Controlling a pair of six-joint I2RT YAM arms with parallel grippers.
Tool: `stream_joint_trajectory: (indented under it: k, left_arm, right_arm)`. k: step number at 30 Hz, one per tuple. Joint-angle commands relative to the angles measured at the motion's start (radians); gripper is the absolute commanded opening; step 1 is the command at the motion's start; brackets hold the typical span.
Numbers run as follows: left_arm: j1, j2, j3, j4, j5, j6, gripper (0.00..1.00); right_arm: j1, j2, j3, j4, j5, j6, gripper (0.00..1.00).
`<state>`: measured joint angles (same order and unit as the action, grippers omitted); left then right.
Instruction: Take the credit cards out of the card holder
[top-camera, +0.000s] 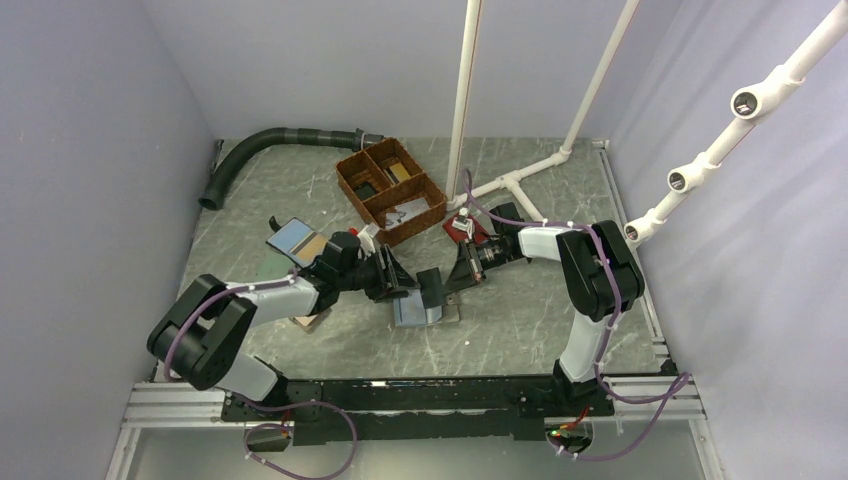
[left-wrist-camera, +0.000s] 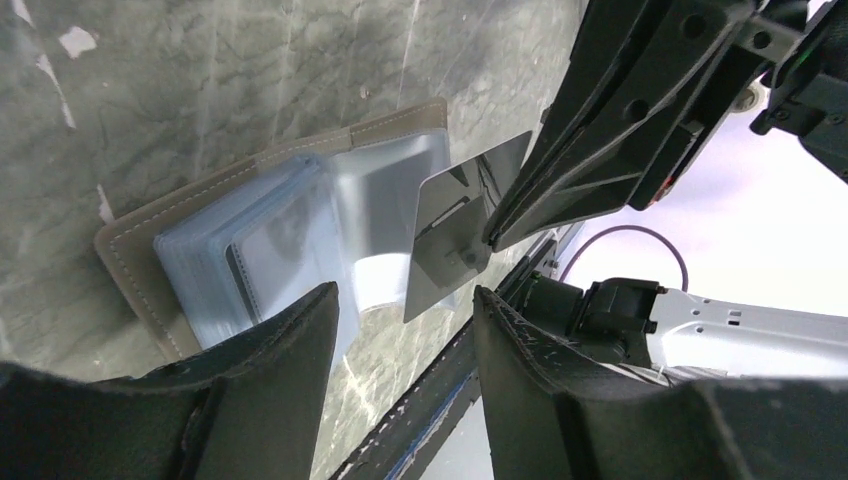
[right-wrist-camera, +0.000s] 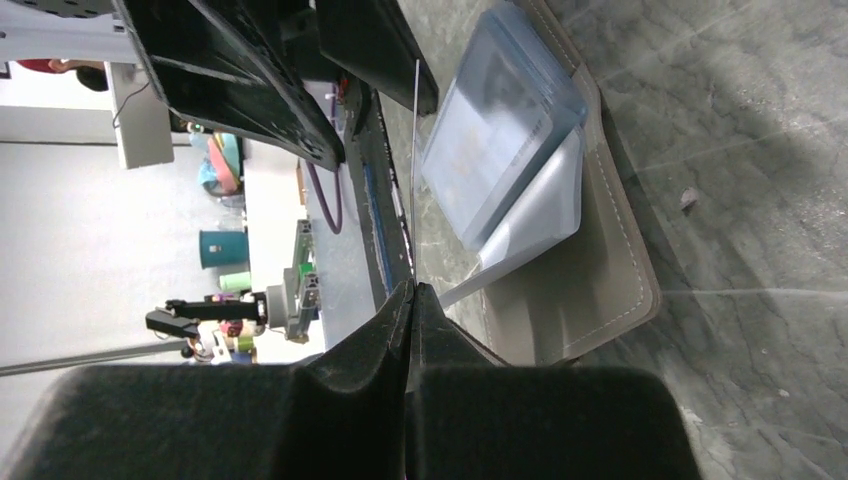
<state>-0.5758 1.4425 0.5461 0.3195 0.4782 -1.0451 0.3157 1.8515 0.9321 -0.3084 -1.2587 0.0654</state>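
The card holder (top-camera: 415, 312) lies open on the table, taupe outside (right-wrist-camera: 590, 270) and light blue inside (left-wrist-camera: 250, 250), with slots stacked on one half. One of the credit cards (left-wrist-camera: 455, 235), thin and grey, stands on edge just above the holder. My right gripper (right-wrist-camera: 412, 290) is shut on it, and in that view the card (right-wrist-camera: 414, 170) shows only as a fine line. My left gripper (left-wrist-camera: 405, 300) is open, its fingertips on either side of the card's lower corner without touching it. From above, the two grippers (top-camera: 408, 290) (top-camera: 447, 283) meet over the holder.
A brown divided basket (top-camera: 390, 185) stands behind the grippers, with a black hose (top-camera: 260, 150) at the back left and white pipes (top-camera: 465, 100) rising at the back. A blue wallet with a tan panel (top-camera: 297, 240) lies left and a red wallet (top-camera: 468, 228) right.
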Motion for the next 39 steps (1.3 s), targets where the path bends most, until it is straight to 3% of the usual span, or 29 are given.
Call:
stream_joint_trajectory:
  k: [1,12,19,23,32,35,39]
  left_arm:
    - [-0.022,0.048,0.043,0.11,0.046,-0.02,0.57]
    - [-0.042,0.126,0.06,0.207,0.07,-0.043,0.59]
    - [-0.043,0.149,0.051,0.276,0.088,-0.069,0.53]
    - [-0.042,0.15,0.048,0.295,0.097,-0.079,0.46]
    - [-0.043,0.157,0.042,0.32,0.125,-0.092,0.18]
    - [-0.042,0.168,0.045,0.335,0.14,-0.093,0.02]
    - [-0.042,0.171,0.053,0.325,0.151,-0.084,0.0]
  right_arm:
    - [0.003,0.003,0.012,0.049,-0.049,0.015,0.0]
    - [0.009,0.008,0.004,0.094,-0.086,0.061,0.0]
    - [0.011,0.017,0.005,0.098,-0.091,0.068,0.0]
    - [0.011,0.02,0.005,0.098,-0.086,0.07,0.0]
    - [0.013,0.025,0.009,0.088,-0.083,0.062,0.0]
    - [0.015,0.025,0.012,0.082,-0.081,0.057,0.0]
    - [0.019,0.025,0.018,0.066,-0.075,0.043,0.0]
